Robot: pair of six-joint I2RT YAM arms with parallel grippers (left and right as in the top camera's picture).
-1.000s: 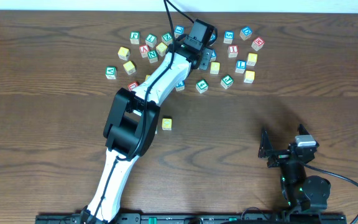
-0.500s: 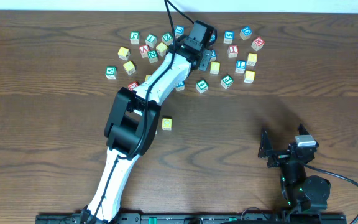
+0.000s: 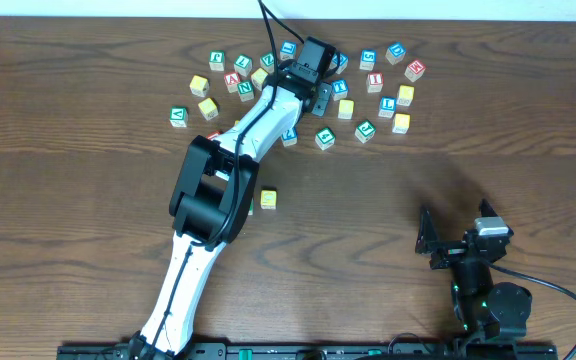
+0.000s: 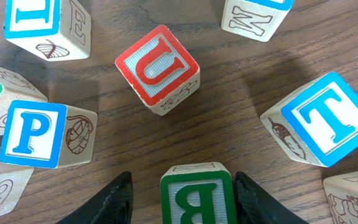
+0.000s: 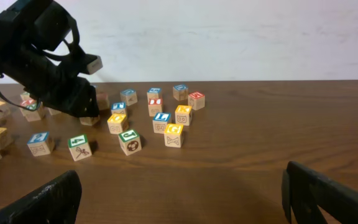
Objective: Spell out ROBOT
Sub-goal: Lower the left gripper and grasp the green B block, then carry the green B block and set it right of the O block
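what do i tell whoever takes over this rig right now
Left gripper: open, one finger on each side of the green-lettered wooden B cube, not yet closed on it.
Right gripper: open, empty, far from the scattered cubes.
The blue-lettered wooden T cube sits just right of B in the left wrist view. One yellow-faced cube lies nearer the robot; its letter is unreadable.
Done: no word laid out.
Left: grip B, then gather and line up the rest.
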